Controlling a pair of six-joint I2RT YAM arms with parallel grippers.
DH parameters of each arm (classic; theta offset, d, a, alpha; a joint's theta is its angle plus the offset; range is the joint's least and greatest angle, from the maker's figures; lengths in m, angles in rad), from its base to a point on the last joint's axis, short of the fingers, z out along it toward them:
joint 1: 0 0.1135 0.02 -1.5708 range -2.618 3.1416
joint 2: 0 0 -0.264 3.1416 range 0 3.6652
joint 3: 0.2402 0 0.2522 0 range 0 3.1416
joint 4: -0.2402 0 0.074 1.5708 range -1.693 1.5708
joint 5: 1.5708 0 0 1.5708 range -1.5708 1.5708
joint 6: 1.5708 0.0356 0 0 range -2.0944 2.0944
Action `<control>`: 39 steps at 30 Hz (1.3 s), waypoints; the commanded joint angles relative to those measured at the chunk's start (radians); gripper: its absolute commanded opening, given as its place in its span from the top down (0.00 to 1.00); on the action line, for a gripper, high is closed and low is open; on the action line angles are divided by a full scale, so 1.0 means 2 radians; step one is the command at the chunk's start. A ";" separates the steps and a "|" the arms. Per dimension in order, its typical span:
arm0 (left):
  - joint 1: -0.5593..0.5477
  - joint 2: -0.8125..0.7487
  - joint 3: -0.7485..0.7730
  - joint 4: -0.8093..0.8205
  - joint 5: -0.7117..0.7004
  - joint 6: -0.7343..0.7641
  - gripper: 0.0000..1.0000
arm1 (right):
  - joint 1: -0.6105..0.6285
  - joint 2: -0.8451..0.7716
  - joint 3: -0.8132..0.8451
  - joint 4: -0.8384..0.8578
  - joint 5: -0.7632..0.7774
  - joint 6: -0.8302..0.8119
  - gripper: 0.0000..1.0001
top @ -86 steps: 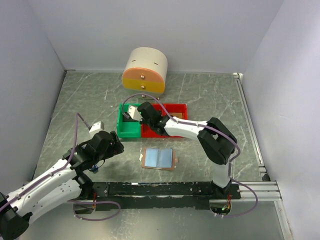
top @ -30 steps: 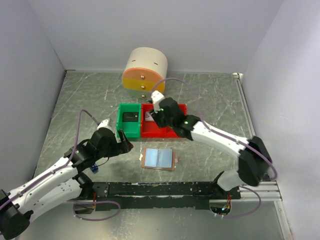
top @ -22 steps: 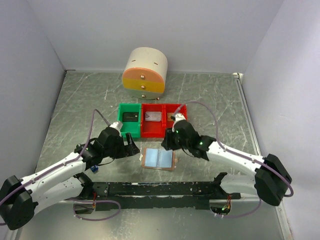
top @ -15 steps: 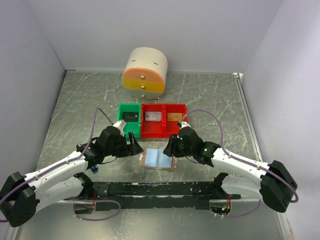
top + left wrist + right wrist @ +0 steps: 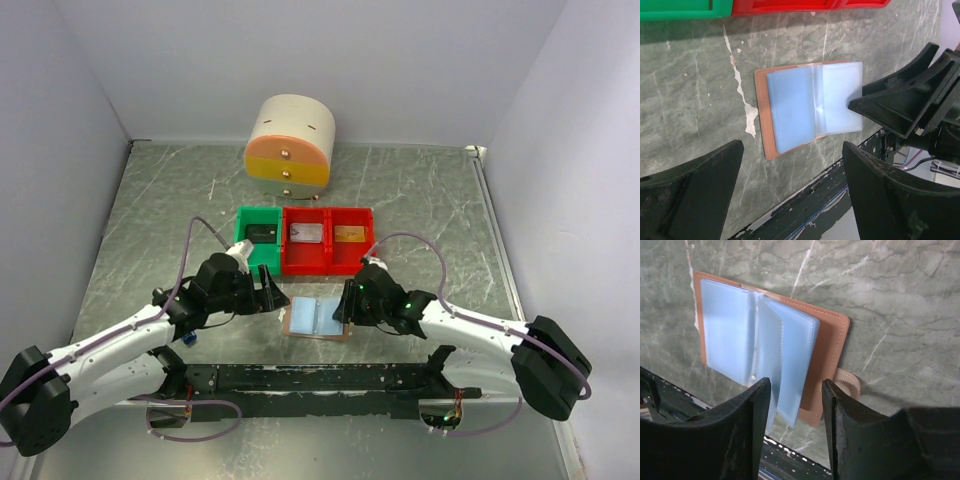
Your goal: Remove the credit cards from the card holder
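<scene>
One card holder (image 5: pixel 317 317), three bins (image 5: pixel 310 266), one round drawer chest (image 5: pixel 290 145)

Grey-green marbled table (image 5: pixel 430 190), items standing directly on it.
Tan card holder (image 5: pixel 318 317) lies open and flat near the front edge; green bin (image 5: pixel 258 267) and red bin (image 5: pixel 320 267) touch side by side behind it; round drawer unit (image 5: pixel 290 145) at rear.

Soft, even overhead light is filling the white-walled booth (image 5: pixel 300 50).
The grey-green marbled tabletop (image 5: pixel 420 190) is showing a dull sheen, and faint shadows are hugging the round cream-and-orange drawer box (image 5: pixel 290 150). Up close, the black fingers (image 5: pixel 690 195) of the left gripper (image 5: pixel 792 147) are looming dark and soft-edged; the pale blue sleeves of the tan-brown card holder (image 5: pixel 795 110) are catching mild glare.
</scene>
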 commanded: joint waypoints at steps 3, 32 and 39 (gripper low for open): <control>-0.003 0.010 -0.027 0.078 0.050 0.000 0.03 | 0.002 0.024 -0.003 0.036 -0.003 0.000 0.56; -0.085 0.162 0.035 0.084 -0.038 -0.019 0.58 | 0.002 0.087 -0.013 0.113 -0.049 -0.027 1.00; -0.090 0.142 0.018 0.142 -0.026 -0.041 0.93 | 0.002 0.099 -0.007 0.119 -0.059 -0.031 1.00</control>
